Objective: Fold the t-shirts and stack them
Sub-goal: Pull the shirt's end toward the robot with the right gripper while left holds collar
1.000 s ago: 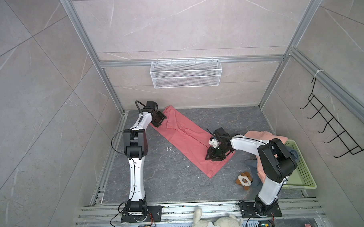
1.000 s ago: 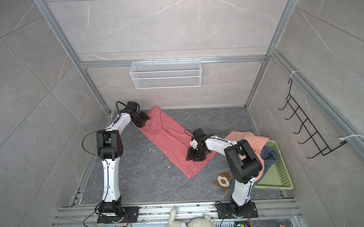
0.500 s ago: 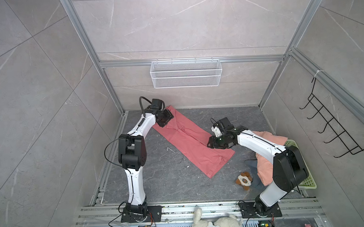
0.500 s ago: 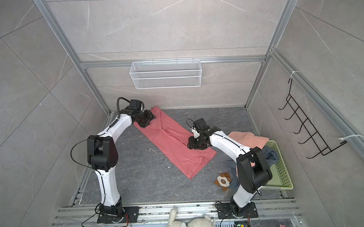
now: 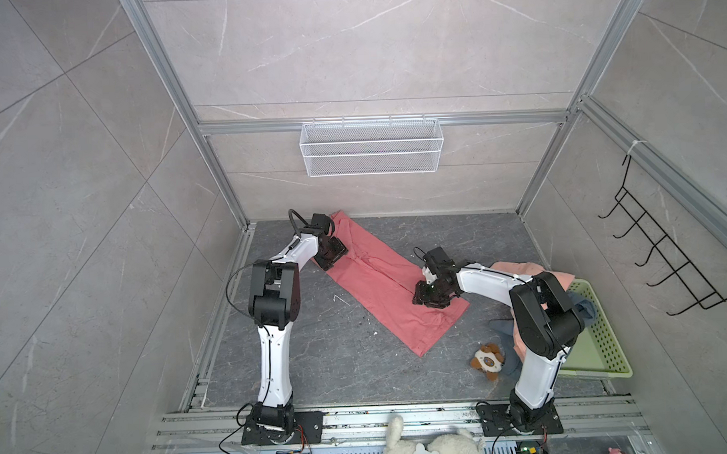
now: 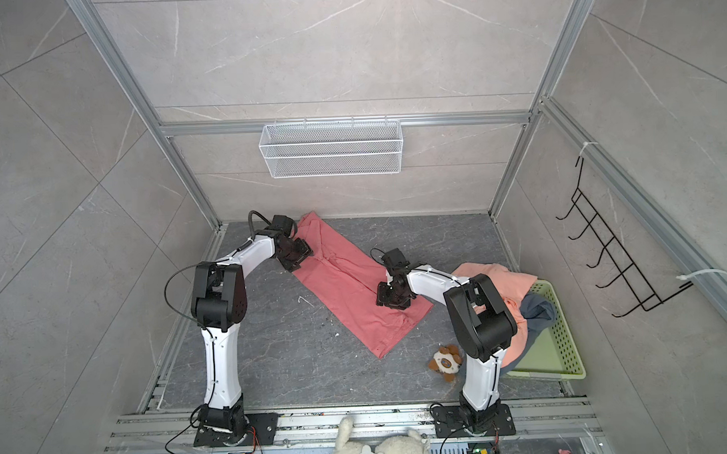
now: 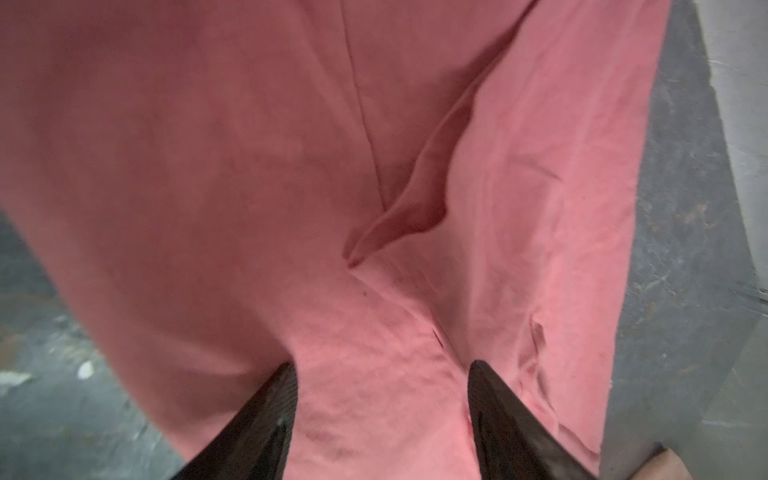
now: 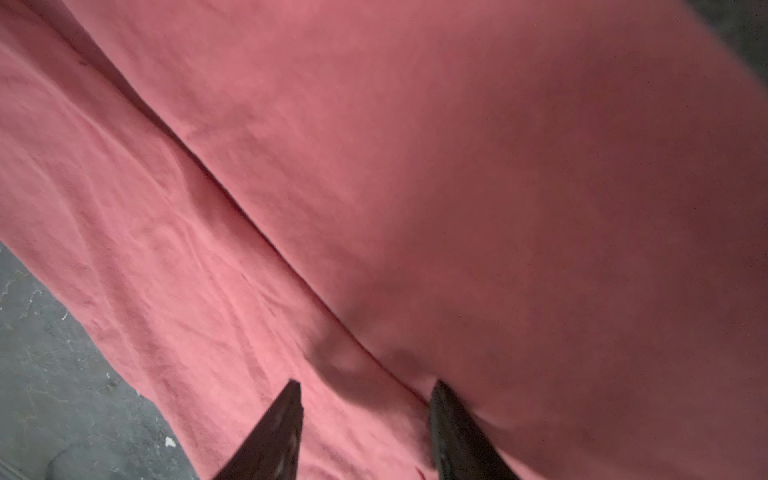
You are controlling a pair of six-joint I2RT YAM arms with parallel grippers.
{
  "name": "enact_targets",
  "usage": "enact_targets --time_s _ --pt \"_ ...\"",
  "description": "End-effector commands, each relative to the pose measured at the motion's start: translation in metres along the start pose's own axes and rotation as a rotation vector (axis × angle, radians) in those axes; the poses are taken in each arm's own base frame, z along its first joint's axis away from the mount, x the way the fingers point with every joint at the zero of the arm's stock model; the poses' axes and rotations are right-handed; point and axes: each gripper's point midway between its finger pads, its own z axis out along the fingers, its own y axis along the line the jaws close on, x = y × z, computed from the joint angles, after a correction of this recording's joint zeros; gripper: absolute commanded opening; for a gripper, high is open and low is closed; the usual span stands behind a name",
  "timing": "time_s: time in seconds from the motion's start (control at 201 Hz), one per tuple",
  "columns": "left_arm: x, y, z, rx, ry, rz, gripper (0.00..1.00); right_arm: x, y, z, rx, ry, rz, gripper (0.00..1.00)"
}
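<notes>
Coral-red trousers [image 5: 380, 285] lay flat on the grey mat [image 5: 316, 354] as one long strip, and its long axis ran on the slant from the far left corner down toward the near right. That slant looked like the thing the next fold would turn on. At the far-left end sat the left gripper [image 5: 331, 254], its jaws standing apart and its tips set down on the cloth with nothing pinched between them. That arm was plainly the nearer one for that end. Further right, on the strip's right-hand edge, the right gripper [image 5: 433, 294] was likewise parted and resting on fabric, the nearer arm for the near end. Beyond it the peach t-shirt [image 6: 515, 281] and the blue-grey t-shirt [image 6: 537, 311] were heaped over the green basket [image 6: 565, 345], well apart from the strip. Both top views gave the whole strip and both arms, but not the gap between the jaws. The left wrist view gave that gap at the left gripper [image 7: 380, 365], plus a puckered pocket of cloth just ahead of the tips. The right wrist view showed the right gripper [image 8: 365, 384] straddling a straight fold line.
</notes>
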Motion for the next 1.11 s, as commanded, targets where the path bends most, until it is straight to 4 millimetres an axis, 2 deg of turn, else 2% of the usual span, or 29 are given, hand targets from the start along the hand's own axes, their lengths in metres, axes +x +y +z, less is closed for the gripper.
enact_targets --time_s 0.0,0.09,0.284,0.488,0.627,0.851,1.0,1.105 --pt "0.002 0.002 0.023 -0.008 0.048 -0.03 0.68 0.054 -0.018 0.03 0.041 0.151 0.06 0.51" --pt "0.002 -0.005 0.037 0.023 0.078 -0.042 0.68 0.078 -0.014 0.034 0.051 0.201 0.036 0.51" --pt "-0.008 -0.043 0.048 0.173 0.094 0.009 0.67 0.119 0.006 0.038 0.026 0.256 -0.042 0.51" --pt "0.003 -0.088 0.054 0.293 0.138 0.103 0.67 0.154 0.019 0.042 0.047 0.307 -0.151 0.51" --pt "0.01 -0.101 0.056 0.32 0.146 0.122 0.67 0.173 0.029 0.051 0.015 0.37 -0.175 0.51" --pt "0.014 -0.118 0.049 0.344 0.125 0.154 0.67 0.179 0.027 0.05 0.042 0.35 -0.198 0.51" --pt "0.013 -0.118 0.046 0.333 0.117 0.149 0.67 0.172 0.02 0.042 0.085 0.306 -0.206 0.52" --pt "0.011 -0.121 0.043 0.341 0.111 0.157 0.68 0.175 0.018 0.035 0.085 0.307 -0.214 0.52"
